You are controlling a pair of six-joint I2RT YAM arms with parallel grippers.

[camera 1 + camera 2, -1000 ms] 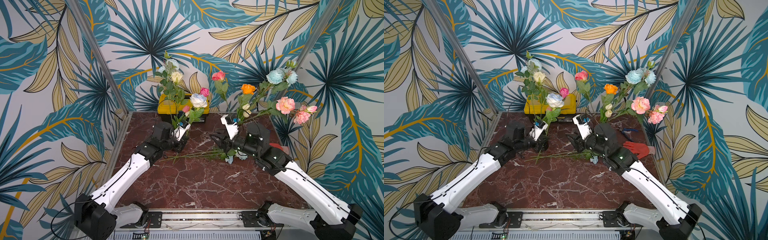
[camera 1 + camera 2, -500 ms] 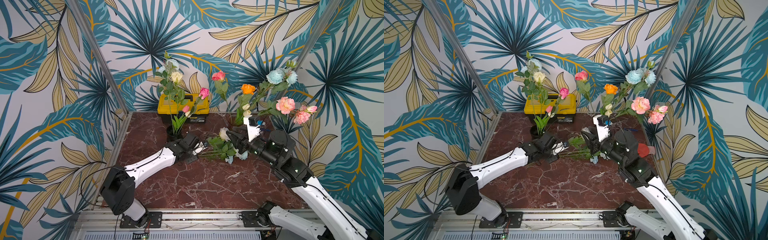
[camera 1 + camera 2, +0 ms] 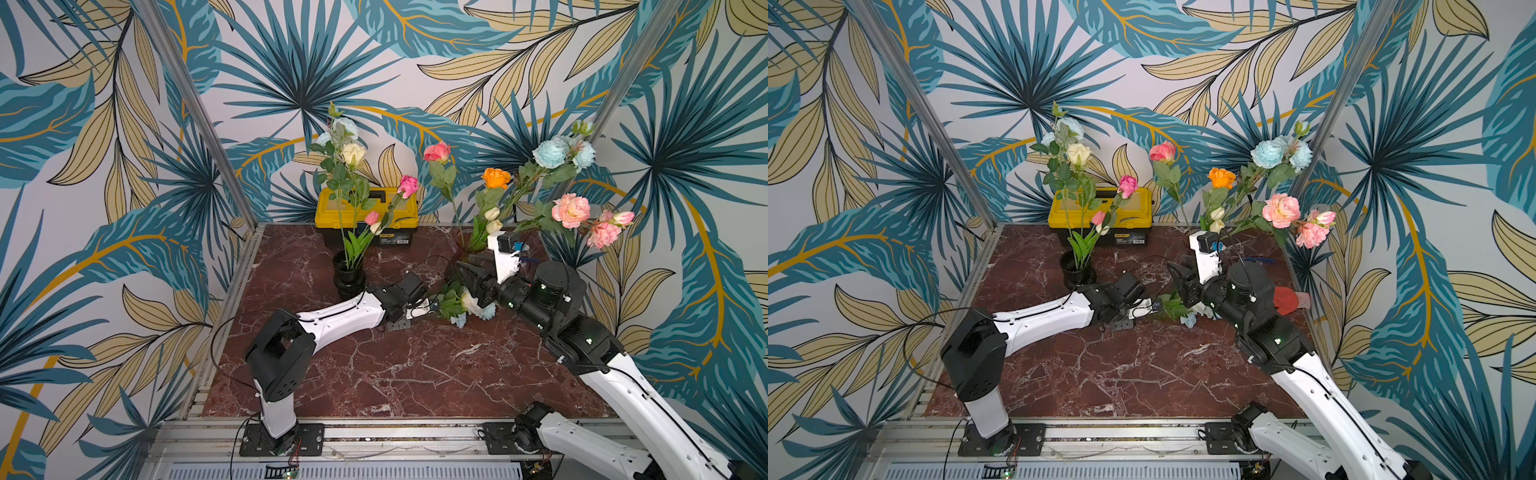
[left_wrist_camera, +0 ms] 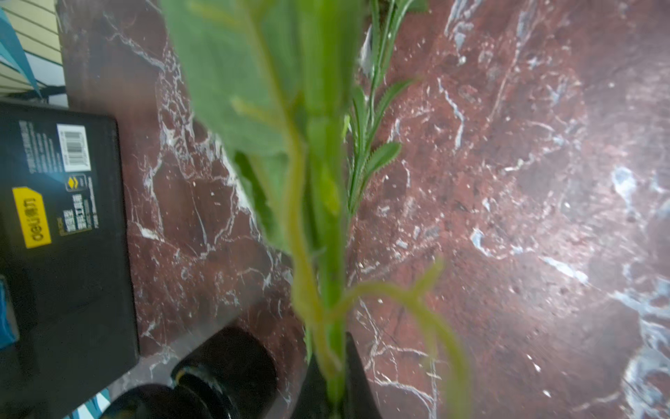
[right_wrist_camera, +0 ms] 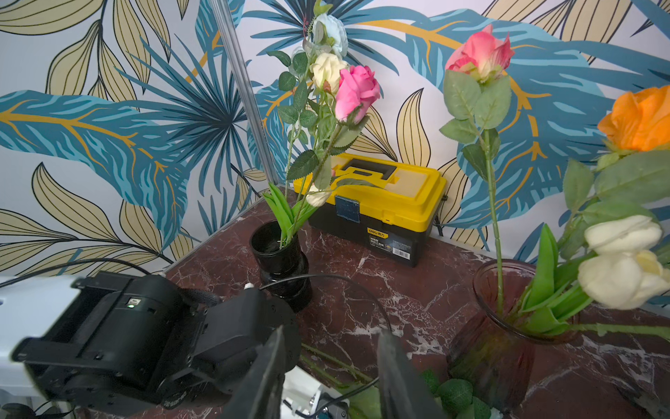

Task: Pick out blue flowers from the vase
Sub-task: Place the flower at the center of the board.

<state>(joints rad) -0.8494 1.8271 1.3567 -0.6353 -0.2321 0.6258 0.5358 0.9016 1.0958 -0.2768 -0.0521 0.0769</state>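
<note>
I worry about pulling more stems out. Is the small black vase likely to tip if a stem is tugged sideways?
Probably tippy: the black vase is narrow, and its stems rise far above it, the pink rose leaning outward. It may also slide rather than hold, since the marble table looks smooth. Pulling straight up seems safer.

The left arm (image 3: 340,320) and the right arm (image 3: 623,386) have smooth white shells and boxy black joints with small green lights. A thin black cable (image 3: 212,349) loops beside the left elbow. The right hand (image 5: 331,332) has dark, tapered fingers (image 5: 266,377).
</note>
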